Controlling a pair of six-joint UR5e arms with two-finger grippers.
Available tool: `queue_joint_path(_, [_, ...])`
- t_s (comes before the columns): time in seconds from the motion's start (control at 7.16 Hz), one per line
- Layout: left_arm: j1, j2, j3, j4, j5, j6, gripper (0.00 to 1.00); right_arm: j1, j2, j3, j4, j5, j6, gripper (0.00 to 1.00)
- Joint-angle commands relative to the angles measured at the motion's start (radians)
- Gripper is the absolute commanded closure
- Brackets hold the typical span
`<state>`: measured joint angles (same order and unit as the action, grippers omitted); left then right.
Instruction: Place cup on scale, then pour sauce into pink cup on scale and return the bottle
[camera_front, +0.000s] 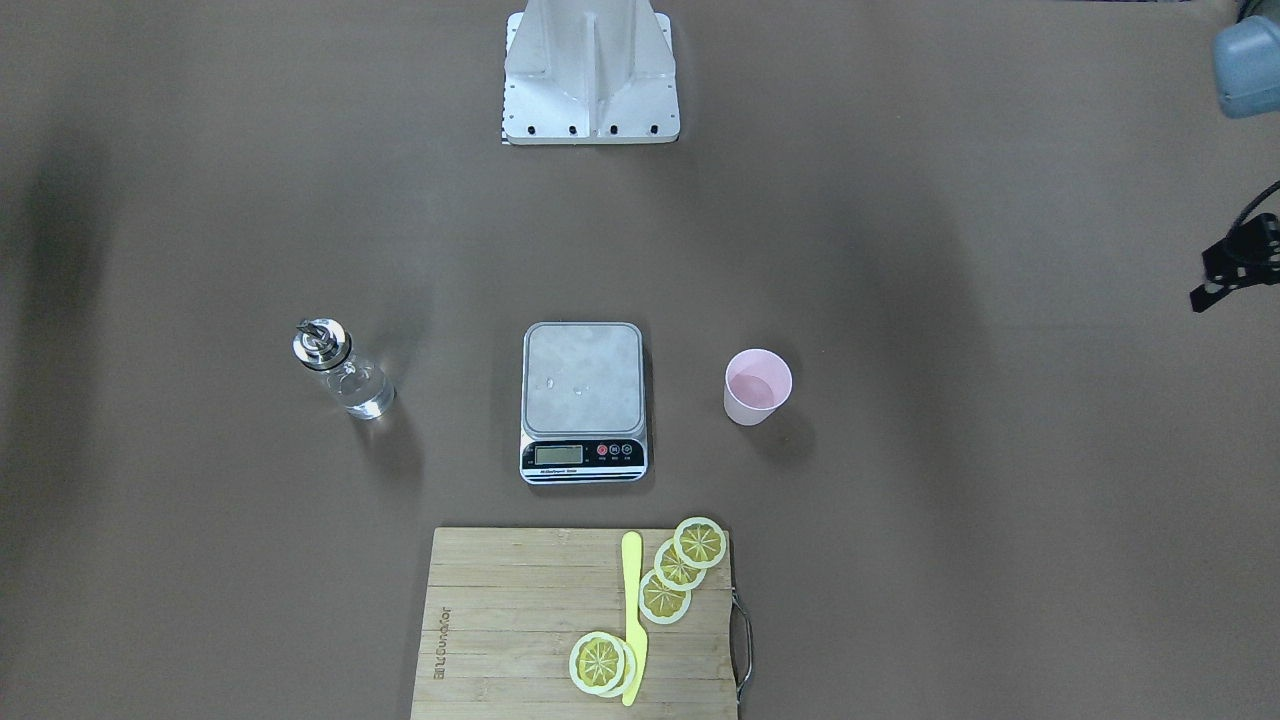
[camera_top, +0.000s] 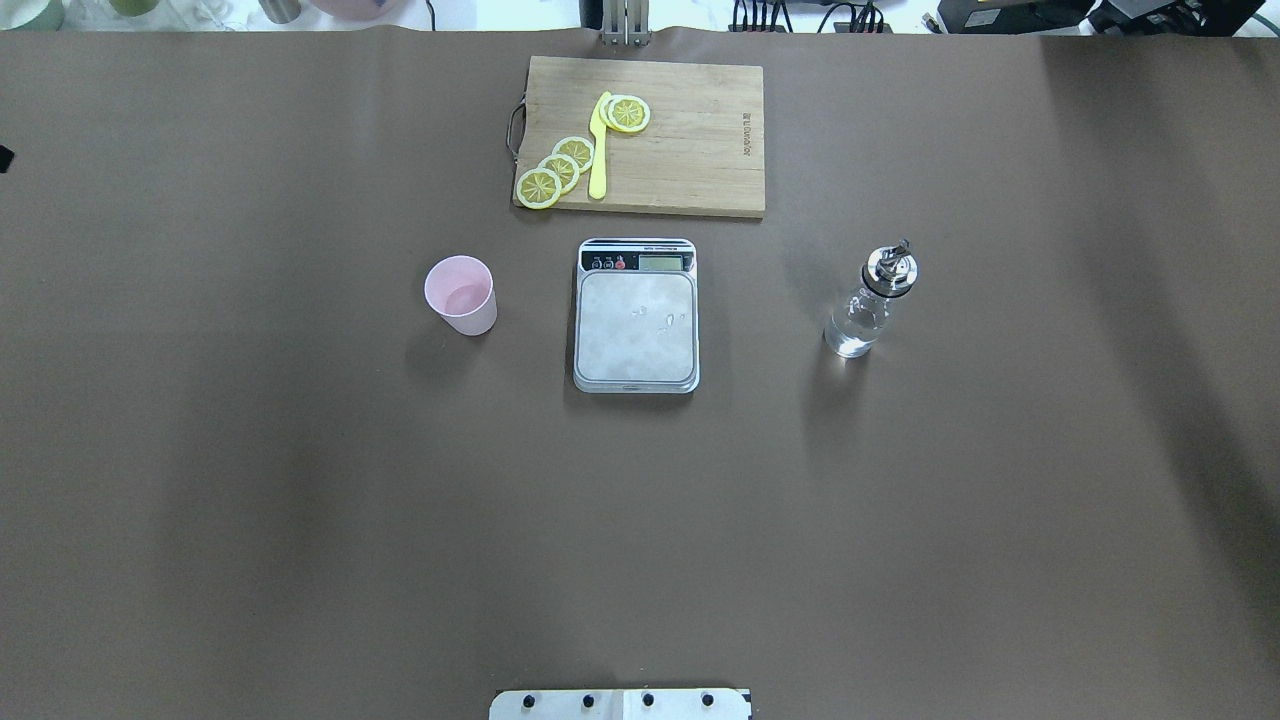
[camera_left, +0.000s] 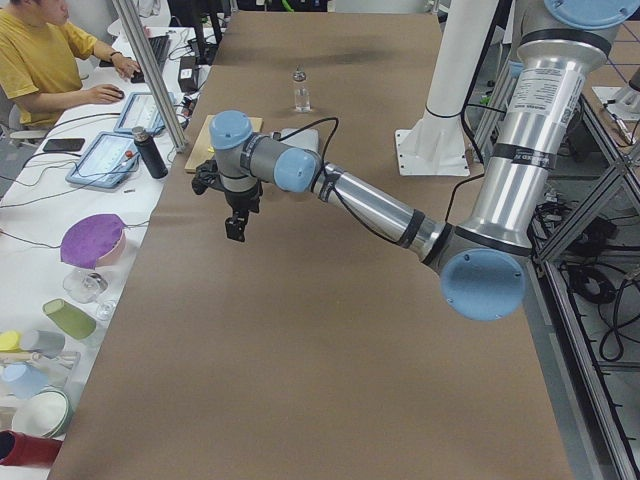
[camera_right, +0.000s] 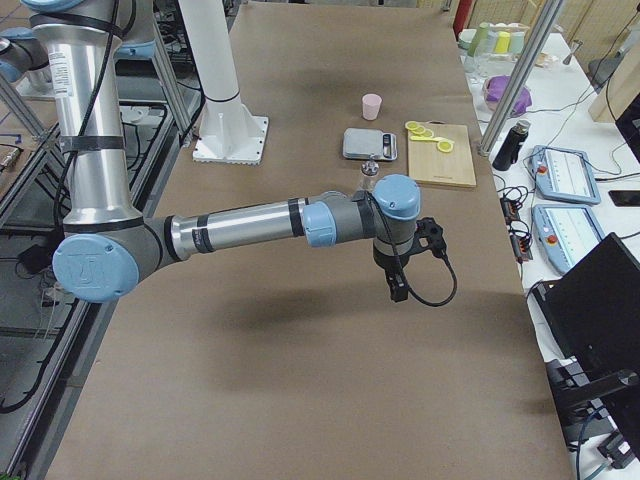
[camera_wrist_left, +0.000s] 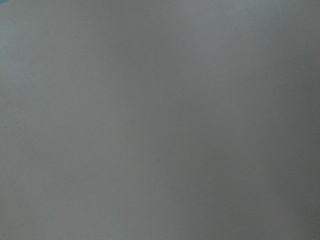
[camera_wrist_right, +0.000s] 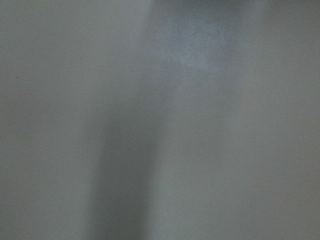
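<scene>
Evidently nothing of the task had been done yet. The cup (camera_top: 460, 293) stood upright on the tabletop (camera_top: 300, 500), well apart from the scale (camera_top: 636, 325) on the robot's left side. The scale's silver plate carried nothing but a few small marks. The bottle (camera_top: 868, 305) stood upright on the robot's right side, also well clear of the scale, with its silver pourer cap on and the clear sauce (camera_top: 850, 338) showing low in the glass.

Neither arm was near these things. The left tool (camera_left: 234, 230) hung over bare tabletop toward the left end, and the right tool (camera_right: 398, 288) hung likewise toward the right end. Whether the fingers of either stood apart or together could not be told from such side views. Both wrist cameras showed only blurred plain surface.

A cutting board (camera_top: 690, 150) with lemon slices (camera_top: 560, 170) and a yellow knife (camera_top: 598, 150) lay beyond the scale, playing no part.

All steps seemed left to do: lifting the cup onto the plate, fetching the bottle, pouring, and setting the bottle back.
</scene>
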<state>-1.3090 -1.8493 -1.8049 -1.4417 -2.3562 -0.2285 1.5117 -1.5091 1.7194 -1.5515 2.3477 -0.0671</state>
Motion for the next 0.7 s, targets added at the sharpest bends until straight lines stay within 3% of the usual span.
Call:
queue_joint_path(0.0, [0.164, -0.095, -0.01, 0.001, 0.008, -0.299, 0.0, 0.001, -0.016, 0.005, -0.01, -0.008, 0.003, 0.0])
queue_joint_path(0.28, [0.339, -0.192, -0.007, 0.001, 0.139, -0.572, 0.0, 0.001, -0.017, 0.005, -0.01, -0.008, 0.015, 0.0])
queue_joint_path(0.56, [0.424, -0.234, 0.018, -0.003, 0.161, -0.666, 0.03, -0.001, -0.017, 0.005, -0.01, -0.007, 0.017, 0.0])
